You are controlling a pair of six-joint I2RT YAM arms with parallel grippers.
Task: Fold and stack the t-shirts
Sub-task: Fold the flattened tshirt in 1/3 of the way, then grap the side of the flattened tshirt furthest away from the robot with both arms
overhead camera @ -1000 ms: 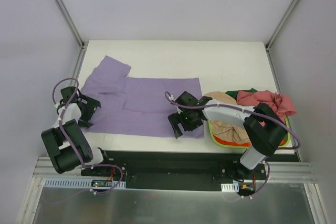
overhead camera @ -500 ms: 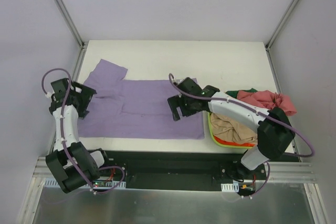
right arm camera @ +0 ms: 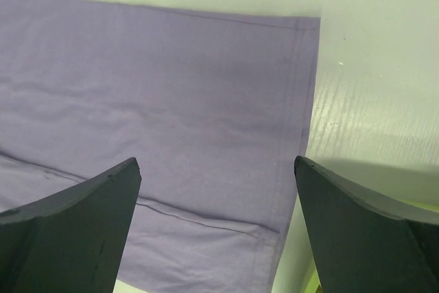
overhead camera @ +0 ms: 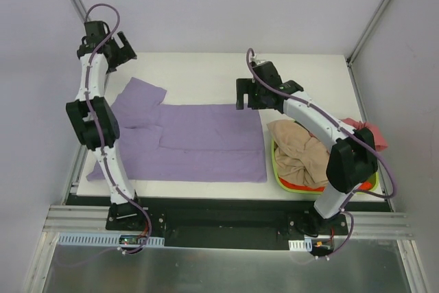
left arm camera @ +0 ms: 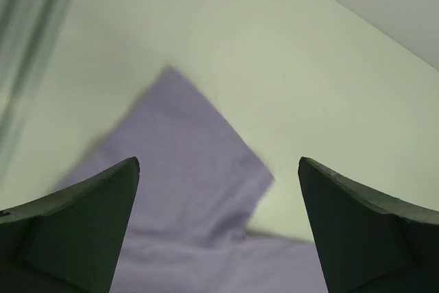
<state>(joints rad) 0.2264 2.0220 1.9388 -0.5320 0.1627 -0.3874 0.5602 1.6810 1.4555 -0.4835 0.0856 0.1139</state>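
Observation:
A large lavender-purple t-shirt (overhead camera: 185,143) lies partly folded on the white table, one sleeve (overhead camera: 140,94) pointing to the far left. It shows blurred in the left wrist view (left arm camera: 185,190) and sharp in the right wrist view (right arm camera: 164,114). My left gripper (overhead camera: 118,51) is open and empty, raised above the table's far left corner beyond the sleeve. My right gripper (overhead camera: 248,94) is open and empty above the shirt's far right hem corner. A tan-beige shirt (overhead camera: 296,149) and a pinkish-red shirt (overhead camera: 367,135) lie heaped in the basket.
A lime-green basket (overhead camera: 278,173) stands at the near right, next to the purple shirt's right hem. Bare white table (overhead camera: 206,73) lies behind the shirt. Grey walls close in the sides and the back.
Both arms rose and swung away from me: the left from the shirt's near-left edge to the far left corner, the right from the near hem to the far hem. The shirt's near part now lies folded.

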